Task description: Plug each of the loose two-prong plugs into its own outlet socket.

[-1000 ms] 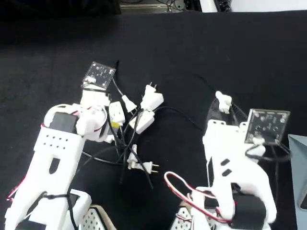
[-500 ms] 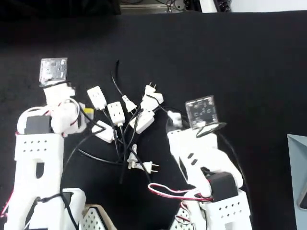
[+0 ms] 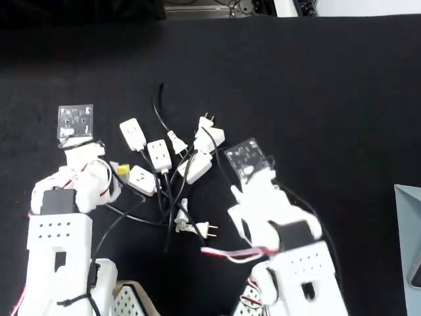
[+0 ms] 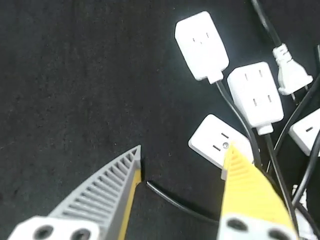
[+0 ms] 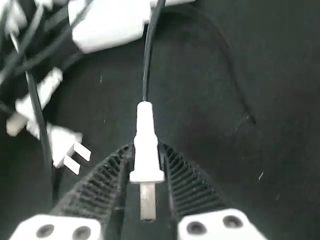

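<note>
White two-prong plug [image 5: 145, 131] clamped between right gripper [image 5: 146, 152] jaws, prong end toward wrist, black cord [image 5: 150, 55] trailing away; body grip likely for aiming. Left gripper [image 4: 182, 155] jaws apart, outlet socket [image 4: 212, 140] just beside yellow fingertip [image 4: 231, 159], probably to steady it.

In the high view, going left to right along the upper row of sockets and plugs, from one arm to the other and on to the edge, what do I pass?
left arm → first outlet socket → second outlet socket → slim plug → larger plug → right arm → grey-blue object at the right edge
</note>
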Robot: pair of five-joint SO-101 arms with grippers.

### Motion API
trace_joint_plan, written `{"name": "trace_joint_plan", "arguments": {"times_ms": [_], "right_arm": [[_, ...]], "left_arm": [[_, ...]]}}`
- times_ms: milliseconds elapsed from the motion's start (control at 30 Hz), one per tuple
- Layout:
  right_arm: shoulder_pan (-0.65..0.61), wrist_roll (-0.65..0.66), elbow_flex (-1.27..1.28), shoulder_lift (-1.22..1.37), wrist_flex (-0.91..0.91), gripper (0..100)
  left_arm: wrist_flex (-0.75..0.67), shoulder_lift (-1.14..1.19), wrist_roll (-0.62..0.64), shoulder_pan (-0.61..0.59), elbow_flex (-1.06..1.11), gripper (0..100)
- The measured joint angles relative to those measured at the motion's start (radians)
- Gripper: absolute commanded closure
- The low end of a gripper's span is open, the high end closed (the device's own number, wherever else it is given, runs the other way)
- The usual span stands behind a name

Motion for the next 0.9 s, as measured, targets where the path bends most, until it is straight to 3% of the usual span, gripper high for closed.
{"name": "trace_joint_plan", "arguments": {"times_ms": [500, 700, 900], "right_arm": [[0.000, -0.025, -0.262, 0.677, -0.029, 96.5], [0.000, -0.025, -0.269, 0.802, -0.078, 86.4], [0.000, -0.025, -0.301, 0.829, -0.078, 86.4]], "left_arm": [[-0.006, -0.023, 0.000, 0.000, 0.094, 74], [-0.006, -0.023, 0.000, 0.000, 0.114, 74], [-0.006, -0.023, 0.000, 0.000, 0.112, 74]]}}
